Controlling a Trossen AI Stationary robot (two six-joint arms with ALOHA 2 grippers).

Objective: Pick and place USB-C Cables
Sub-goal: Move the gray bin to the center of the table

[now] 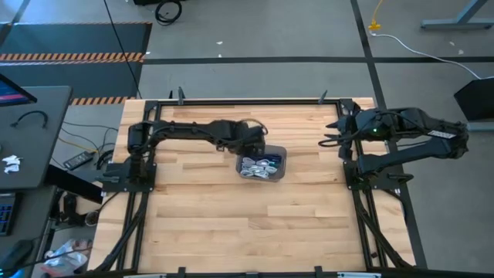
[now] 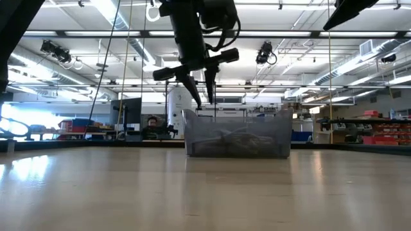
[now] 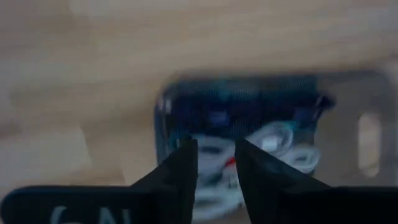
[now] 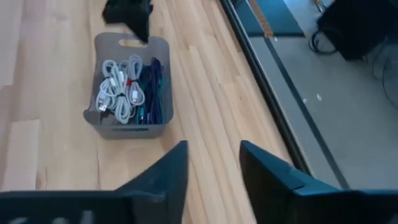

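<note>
USB-C Cables (image 4: pixel 127 87) are lying piled inside the grey tray (image 1: pixel 279 154), which is sitting near the middle of the wooden table (image 1: pixel 231 224). White coils are filling one side of the tray and dark blue ones the other, with a red tip showing among the white. No cable is showing loose on the table in any view.

Starting at the left, the left gripper (image 2: pixel 204 96) is hanging over the tray's left end, fingertips about level with the rim. Its fingers (image 3: pixel 180 174) are standing a little apart with nothing between them, though the wrist picture is blurred, so a thin strand would be hard to rule out. This looks like the moment of letting go over the tray, or of reaching in.

Farther right, the right gripper (image 1: pixel 330 141) is waiting by the table's right edge, well apart from the tray, fingers parted and empty.

Next, the left arm probably needs to lift straight up, clear of the tray wall, before travelling anywhere.
</note>
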